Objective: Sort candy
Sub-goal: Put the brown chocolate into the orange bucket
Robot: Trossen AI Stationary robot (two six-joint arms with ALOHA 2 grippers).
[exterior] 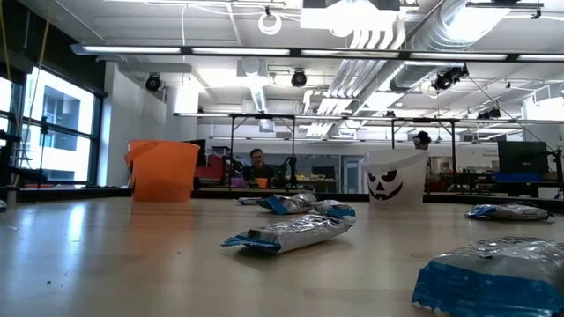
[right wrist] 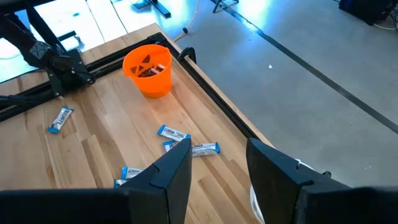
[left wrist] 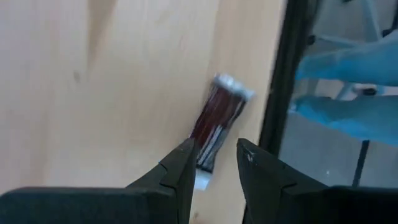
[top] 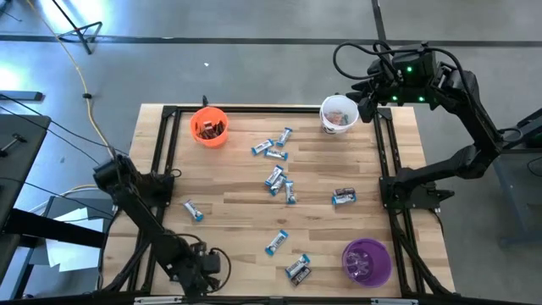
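a: while the right gripper hung spread and empty over the white cup, which arm was nearer the candy?
b: the left gripper, part open, holding nothing; a dark brown candy lay just ahead by the table edge, its long axis running away between the fingers.

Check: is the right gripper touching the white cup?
Apart. The right wrist view shows the right gripper with open fingers in the air, nothing between them, and only the white cup rim edge below. The high view puts the gripper beside the cup.
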